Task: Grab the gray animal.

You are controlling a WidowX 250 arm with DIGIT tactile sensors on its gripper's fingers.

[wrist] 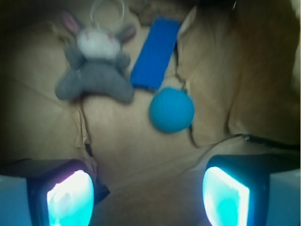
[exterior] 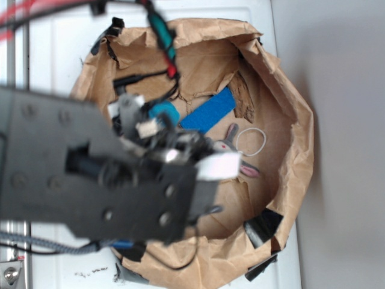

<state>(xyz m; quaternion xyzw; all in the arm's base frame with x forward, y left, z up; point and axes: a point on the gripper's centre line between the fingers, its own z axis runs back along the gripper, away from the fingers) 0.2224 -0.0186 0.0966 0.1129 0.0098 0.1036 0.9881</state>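
The gray animal (wrist: 94, 70) is a small gray plush with a cream face and pink-lined ears. It lies face up on the brown paper at the upper left of the wrist view. In the exterior view only its head and ears (exterior: 231, 150) show past the arm. My gripper (wrist: 148, 197) is open. Its two glowing teal pads (wrist: 70, 200) stand wide apart, with only paper between them. The animal lies well ahead of the fingers and to their left, apart from them.
A teal ball (wrist: 171, 109) lies right of the animal, and a blue flat block (wrist: 155, 52) sits just behind the ball. A white ring (exterior: 251, 141) rests by the animal's head. Everything sits in a crumpled brown paper bag (exterior: 295, 120) with raised walls. The black arm (exterior: 120, 180) hides the bag's left half.
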